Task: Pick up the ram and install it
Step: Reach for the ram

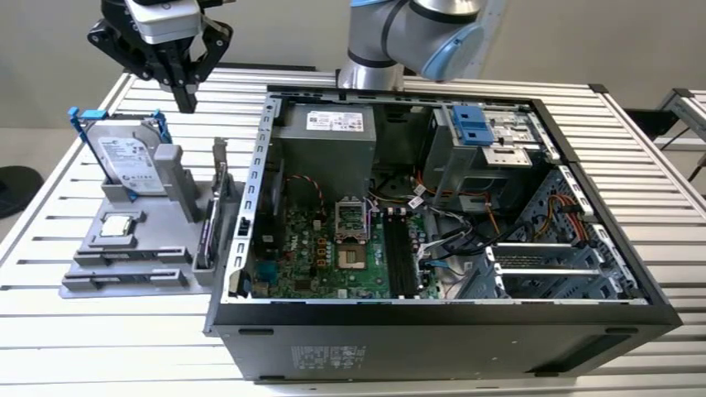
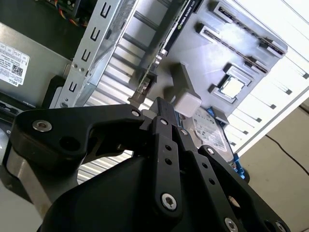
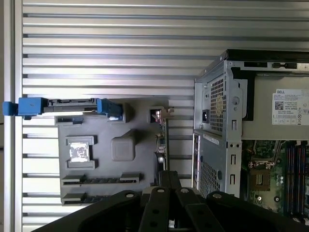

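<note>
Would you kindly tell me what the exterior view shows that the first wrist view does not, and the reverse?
Exterior view: the arm's grey and blue joint, and the case's whole open inside, with the blue drive bracket and orange cables.
First wrist view: the outer face of the case's rear wall, with vent holes and a power socket.
Both: the gripper raised near the grey holder, the hard drive with blue rails, the silver chip, the upright card and the motherboard.

A slatted metal table is being shown carrying an open computer case, with a grey parts holder being kept at its nine o'clock.
</note>
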Tool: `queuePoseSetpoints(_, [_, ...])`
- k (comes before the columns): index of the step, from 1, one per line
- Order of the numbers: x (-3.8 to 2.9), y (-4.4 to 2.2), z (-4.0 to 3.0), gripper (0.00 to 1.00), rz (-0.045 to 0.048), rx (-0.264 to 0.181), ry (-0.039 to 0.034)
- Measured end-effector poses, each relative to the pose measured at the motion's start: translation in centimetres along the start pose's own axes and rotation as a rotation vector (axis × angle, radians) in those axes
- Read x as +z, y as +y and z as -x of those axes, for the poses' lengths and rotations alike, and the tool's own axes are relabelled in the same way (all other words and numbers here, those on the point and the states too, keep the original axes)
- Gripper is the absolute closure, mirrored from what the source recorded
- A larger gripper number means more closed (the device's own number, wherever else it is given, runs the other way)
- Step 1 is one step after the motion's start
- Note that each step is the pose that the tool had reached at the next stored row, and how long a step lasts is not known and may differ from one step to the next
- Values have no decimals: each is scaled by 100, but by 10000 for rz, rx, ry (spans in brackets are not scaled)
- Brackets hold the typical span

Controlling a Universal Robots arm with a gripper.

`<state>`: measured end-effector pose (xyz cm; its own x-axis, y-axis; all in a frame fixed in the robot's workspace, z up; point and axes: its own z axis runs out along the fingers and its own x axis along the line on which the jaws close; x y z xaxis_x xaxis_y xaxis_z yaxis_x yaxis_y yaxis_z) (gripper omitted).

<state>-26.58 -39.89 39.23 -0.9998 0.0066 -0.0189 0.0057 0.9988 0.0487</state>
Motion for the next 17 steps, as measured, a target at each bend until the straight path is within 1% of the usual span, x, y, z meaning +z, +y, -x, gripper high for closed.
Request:
queuePoseSetpoints(3, [-1, 0, -26, 100, 0, 0, 0])
queuePoseSetpoints(8, [-1, 0, -87, 100, 0, 0, -1])
queuePoseSetpoints(17, [-2, -1, -226, 100, 0, 0, 1])
